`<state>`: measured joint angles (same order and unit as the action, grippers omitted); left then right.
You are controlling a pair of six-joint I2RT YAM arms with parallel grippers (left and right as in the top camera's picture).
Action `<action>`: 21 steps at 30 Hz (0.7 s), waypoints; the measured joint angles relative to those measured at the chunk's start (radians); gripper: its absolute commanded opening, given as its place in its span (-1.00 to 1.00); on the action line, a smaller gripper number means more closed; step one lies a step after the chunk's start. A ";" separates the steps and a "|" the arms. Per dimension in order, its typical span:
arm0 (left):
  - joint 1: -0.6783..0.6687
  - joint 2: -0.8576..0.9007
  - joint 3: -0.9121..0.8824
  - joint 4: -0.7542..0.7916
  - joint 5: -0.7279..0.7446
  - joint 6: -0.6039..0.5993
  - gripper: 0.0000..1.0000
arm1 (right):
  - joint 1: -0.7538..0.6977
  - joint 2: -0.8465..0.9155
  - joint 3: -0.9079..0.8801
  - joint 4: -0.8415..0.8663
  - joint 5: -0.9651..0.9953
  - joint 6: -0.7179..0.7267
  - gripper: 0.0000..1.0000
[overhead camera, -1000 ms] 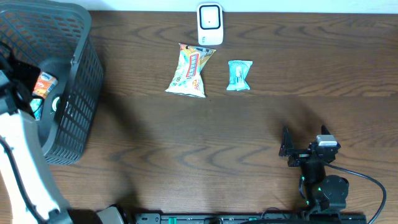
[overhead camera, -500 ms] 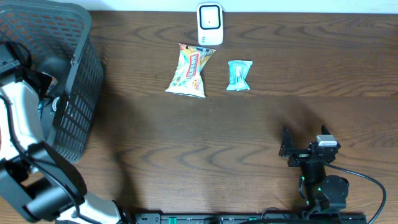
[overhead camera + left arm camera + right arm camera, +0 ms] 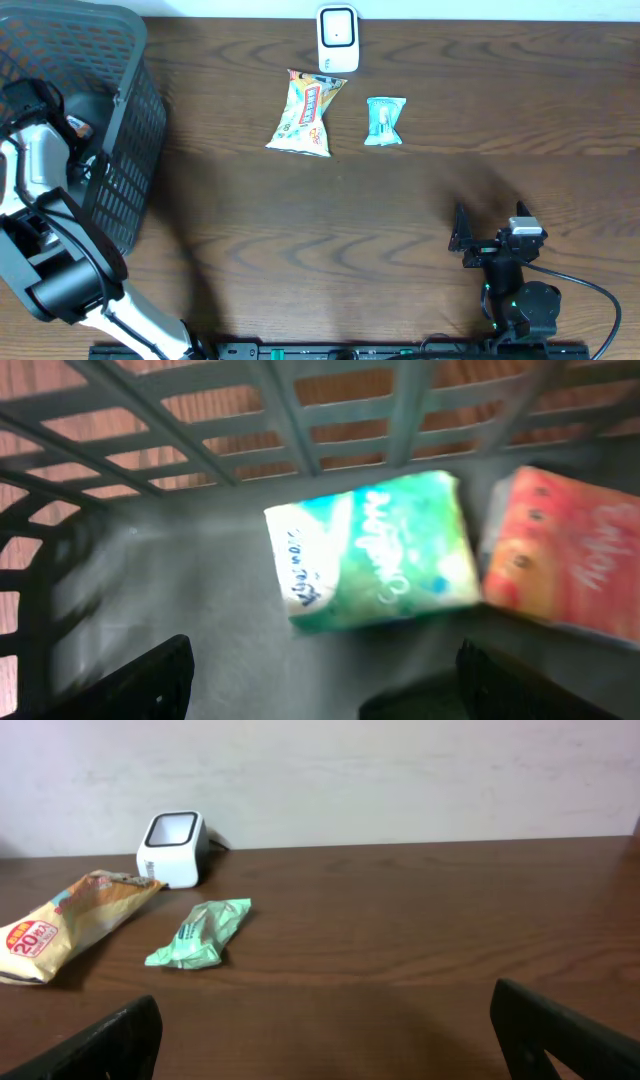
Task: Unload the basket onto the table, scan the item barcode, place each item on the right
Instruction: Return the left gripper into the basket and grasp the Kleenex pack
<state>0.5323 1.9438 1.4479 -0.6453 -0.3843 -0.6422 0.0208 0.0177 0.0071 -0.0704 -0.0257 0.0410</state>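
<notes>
Left hand [image 3: 322,678] spread wide, empty, inside grey basket [image 3: 160,590]. Just ahead on the basket floor: green-and-white soft packet [image 3: 375,550], blue lettering, lying flat, blurred. Orange-red packet [image 3: 565,555] just beside its right edge. Right hand [image 3: 325,1035] spread, empty, low over counter [image 3: 400,950].

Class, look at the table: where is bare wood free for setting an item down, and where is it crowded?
Free: the wide strip of table between the basket and the right pincer, below the snack bag; also the far right, beyond the teal packet. Crowded: around the scanner, and inside the basket.
</notes>
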 measured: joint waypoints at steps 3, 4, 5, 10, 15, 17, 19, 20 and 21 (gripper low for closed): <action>0.018 0.018 0.000 0.002 -0.004 -0.020 0.65 | 0.000 0.000 0.000 0.000 0.000 0.000 0.99; 0.023 0.024 0.000 0.003 -0.005 -0.023 0.65 | 0.000 0.000 0.000 0.000 0.000 0.000 0.99; 0.028 0.031 0.000 0.007 -0.007 -0.028 0.65 | 0.000 0.000 0.000 0.000 0.000 0.000 0.99; 0.041 0.066 0.000 0.027 -0.007 -0.039 0.65 | 0.000 0.000 0.000 0.000 0.000 0.000 0.98; 0.041 0.074 0.000 0.071 -0.003 -0.040 0.27 | 0.000 0.000 0.000 0.000 0.000 0.000 0.99; 0.041 0.076 0.000 0.096 0.013 -0.038 0.26 | 0.000 0.000 0.000 0.000 0.000 0.000 0.99; 0.042 0.079 -0.004 0.126 0.038 -0.042 0.26 | 0.000 0.000 0.000 0.000 0.000 0.000 0.99; 0.042 0.081 -0.004 0.136 0.049 -0.041 0.26 | 0.000 0.000 0.000 0.000 0.000 0.000 0.99; 0.042 0.085 -0.004 0.145 0.058 -0.041 0.26 | 0.000 0.000 0.000 0.000 0.000 0.000 0.99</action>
<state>0.5743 2.0285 1.4437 -0.5003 -0.3260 -0.6830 0.0208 0.0177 0.0071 -0.0708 -0.0257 0.0410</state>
